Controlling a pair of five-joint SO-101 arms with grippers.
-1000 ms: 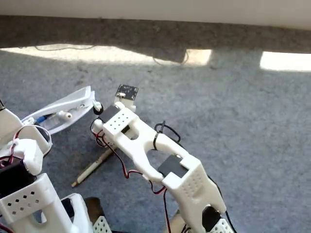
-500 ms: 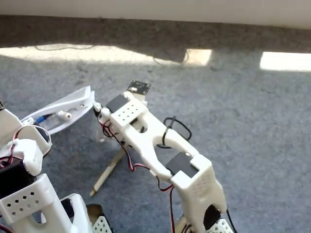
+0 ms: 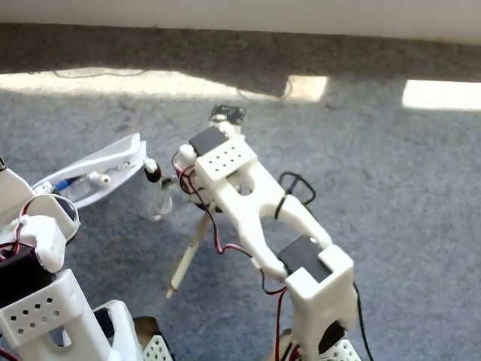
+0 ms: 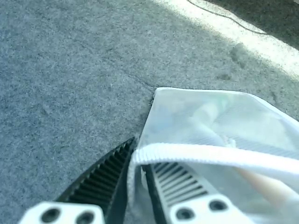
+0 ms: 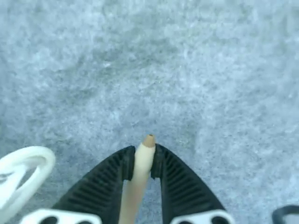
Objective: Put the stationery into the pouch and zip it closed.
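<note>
Right gripper [image 5: 142, 155]: jaws nearly closed, clamped on the pencil [image 5: 139, 172] just behind its brown tip. Pencil is pale bare wood, thin and round.

High view: pencil [image 3: 188, 256] hangs tilted from under the right arm's wrist. Its free end points toward the arm bases, over the grey carpet [image 3: 391, 195]. Can't tell if it touches the carpet.

Left gripper [image 4: 140, 151]: jaws pinched tight on the pouch [image 4: 210, 116] at its ribbed white rim. Pouch is translucent white mesh with the mouth agape, and pale shapes show through the wall.

High view: pouch [image 3: 113, 162] sits on the left arm's side of the pencil, close but apart. It lies slanted, with a blue-and-white item inside.
</note>
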